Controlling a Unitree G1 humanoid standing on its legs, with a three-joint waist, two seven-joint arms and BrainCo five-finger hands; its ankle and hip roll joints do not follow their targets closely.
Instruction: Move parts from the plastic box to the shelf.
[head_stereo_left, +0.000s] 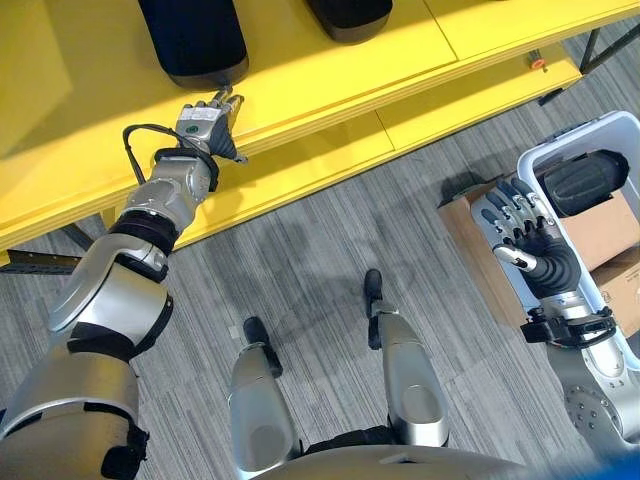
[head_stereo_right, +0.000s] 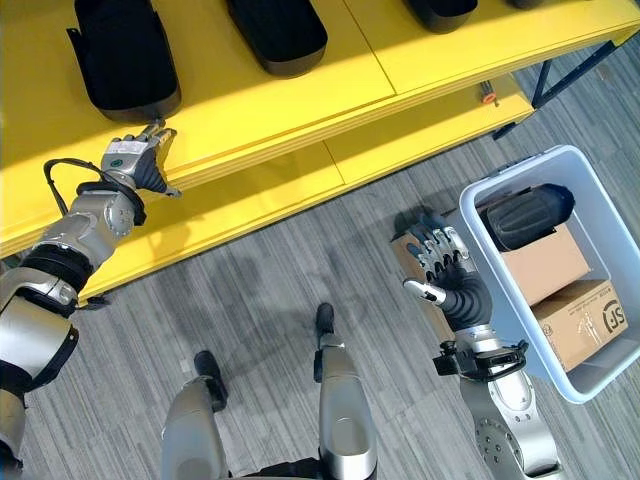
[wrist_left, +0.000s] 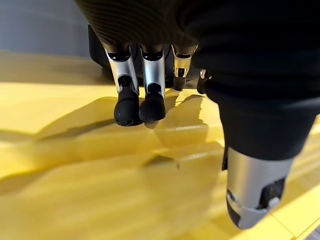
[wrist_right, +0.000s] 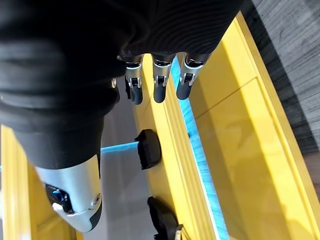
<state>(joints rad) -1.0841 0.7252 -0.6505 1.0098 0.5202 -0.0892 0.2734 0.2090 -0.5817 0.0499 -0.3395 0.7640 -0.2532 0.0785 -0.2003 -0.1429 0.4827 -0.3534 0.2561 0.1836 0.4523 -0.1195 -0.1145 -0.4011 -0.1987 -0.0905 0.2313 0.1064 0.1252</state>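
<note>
Both hands are empty, fingers relaxed: left hand (head_stereo_left: 205, 125) at the yellow shelf (head_stereo_left: 330, 70) edge, right hand (head_stereo_right: 445, 262) beside the plastic box (head_stereo_right: 600, 375), so I'd worry it clips the rim reaching for the black part (head_stereo_right: 525, 216) inside.

— What's the shelf (head_stereo_right: 300, 80) made of?
— Painted board, yellow, smooth with a slight sheen. The black parts (head_stereo_right: 125, 55) on it look like matt moulded plastic.
— And the box?
— The plastic box (head_stereo_right: 600, 240) is pale, smooth, faintly glossy. Inside, a matt black part (head_stereo_right: 525, 215) and plain brown cardboard cartons (head_stereo_right: 545, 265).
— The floor?
— Grey wood-look planks, smooth and streaked.
</note>
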